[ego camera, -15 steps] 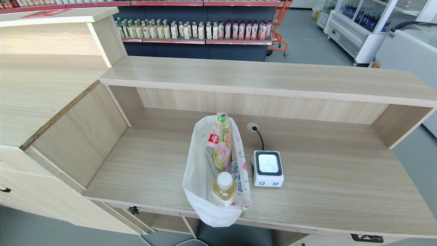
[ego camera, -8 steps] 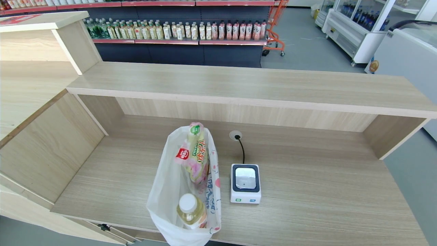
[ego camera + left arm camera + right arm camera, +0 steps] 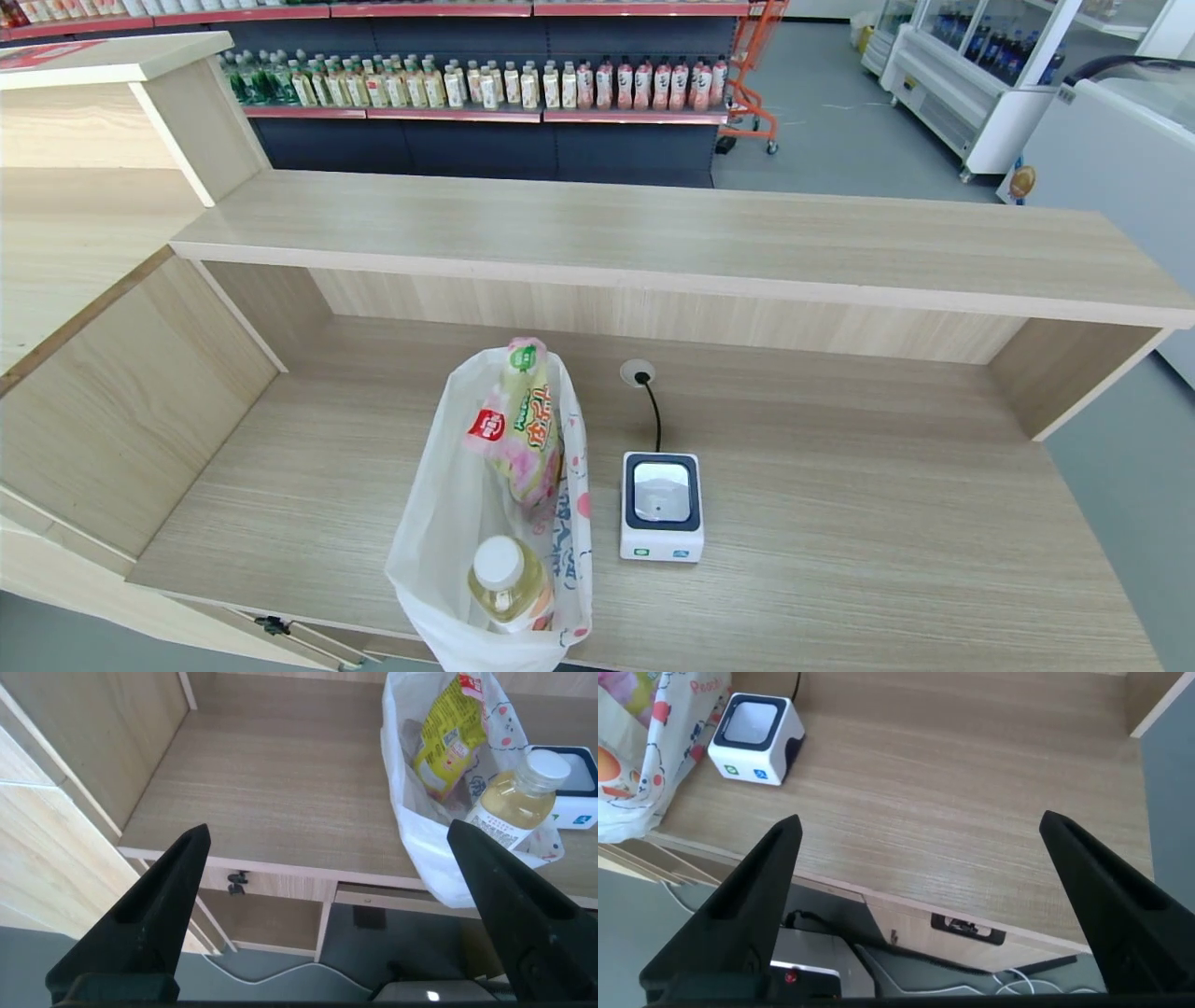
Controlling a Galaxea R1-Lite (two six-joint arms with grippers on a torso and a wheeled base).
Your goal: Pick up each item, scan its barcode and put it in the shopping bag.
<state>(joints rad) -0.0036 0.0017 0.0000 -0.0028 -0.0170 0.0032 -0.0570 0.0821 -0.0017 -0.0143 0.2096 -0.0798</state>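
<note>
A white plastic shopping bag [image 3: 439, 560] stands open on the wooden counter near its front edge. Inside it are a bottle of yellow drink with a white cap [image 3: 506, 588] and a yellow-green and pink snack packet [image 3: 521, 425] standing upright. The white barcode scanner [image 3: 661, 506] sits just right of the bag, its cable running back to a hole in the counter. The bag [image 3: 439, 821], the bottle [image 3: 519, 803] and the packet [image 3: 448, 733] lie beyond my left gripper [image 3: 341, 910], which is open and higher than the counter top. My right gripper [image 3: 920, 905] is open too, off the counter's front, with the scanner [image 3: 755, 737] ahead.
The counter [image 3: 840, 523] has a raised back shelf [image 3: 653, 233] and a side wall on the left [image 3: 121, 411]. A drawer handle [image 3: 967, 929] shows under the front edge. Store shelves of bottles [image 3: 485, 84] and fridges stand behind.
The head camera has shifted, so the whole picture slid: bag and scanner now appear lower and further left. The bag, its contents and the scanner have not moved on the counter.
</note>
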